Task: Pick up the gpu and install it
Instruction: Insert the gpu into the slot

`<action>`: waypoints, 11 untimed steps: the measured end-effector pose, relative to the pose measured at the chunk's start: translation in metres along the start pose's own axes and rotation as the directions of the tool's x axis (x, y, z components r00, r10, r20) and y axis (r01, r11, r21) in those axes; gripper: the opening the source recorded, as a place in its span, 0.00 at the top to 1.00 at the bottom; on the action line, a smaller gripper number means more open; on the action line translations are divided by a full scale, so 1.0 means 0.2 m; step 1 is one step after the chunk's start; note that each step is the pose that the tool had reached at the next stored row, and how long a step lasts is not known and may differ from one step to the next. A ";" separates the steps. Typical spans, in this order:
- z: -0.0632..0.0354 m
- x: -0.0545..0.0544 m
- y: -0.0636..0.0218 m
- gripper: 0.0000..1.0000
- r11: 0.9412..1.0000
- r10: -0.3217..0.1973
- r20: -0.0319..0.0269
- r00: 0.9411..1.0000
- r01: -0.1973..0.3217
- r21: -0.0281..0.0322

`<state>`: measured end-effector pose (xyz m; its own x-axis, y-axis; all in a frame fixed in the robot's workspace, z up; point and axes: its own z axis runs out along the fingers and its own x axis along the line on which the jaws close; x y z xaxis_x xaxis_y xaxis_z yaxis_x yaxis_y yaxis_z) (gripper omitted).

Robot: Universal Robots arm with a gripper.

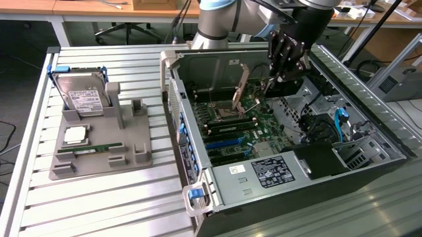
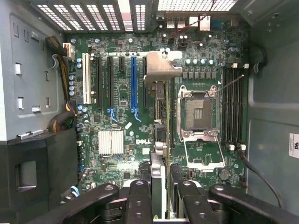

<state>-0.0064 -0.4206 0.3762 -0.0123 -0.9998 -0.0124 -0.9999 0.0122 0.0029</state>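
Note:
My gripper is inside the open computer case, above the motherboard. It is shut on the gpu, a thin card with a silvery bracket that hangs down from the fingers. In the wrist view the gpu is seen edge-on, running from between the black fingers out to its metal bracket. The card hangs over the board between the blue expansion slots and the open CPU socket. I cannot tell whether it touches a slot.
On the exterior view's left a grey fixture holds a hard drive, a CPU chip and a green RAM stick. The case walls, the power supply and cables crowd the gripper. The case stands on a slatted metal table.

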 end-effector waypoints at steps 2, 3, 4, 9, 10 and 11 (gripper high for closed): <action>0.006 0.00 0.000 0.73 1.000 0.021 -0.001 1.000 -0.021 0.000; 0.008 0.01 -0.001 0.73 1.000 0.024 -0.001 1.000 -0.024 0.000; 0.010 0.02 0.001 0.73 1.000 0.024 -0.001 1.000 -0.024 0.000; 0.017 0.06 0.016 0.73 1.000 0.024 -0.001 1.000 -0.024 0.001; 0.019 0.07 0.019 0.73 1.000 0.025 -0.001 1.000 -0.025 0.001; 0.021 0.07 0.021 0.73 1.000 0.024 -0.001 1.000 -0.024 0.001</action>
<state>-0.0107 -0.4352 0.3718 -0.0367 -0.9993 -0.0117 -0.9993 0.0367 0.0024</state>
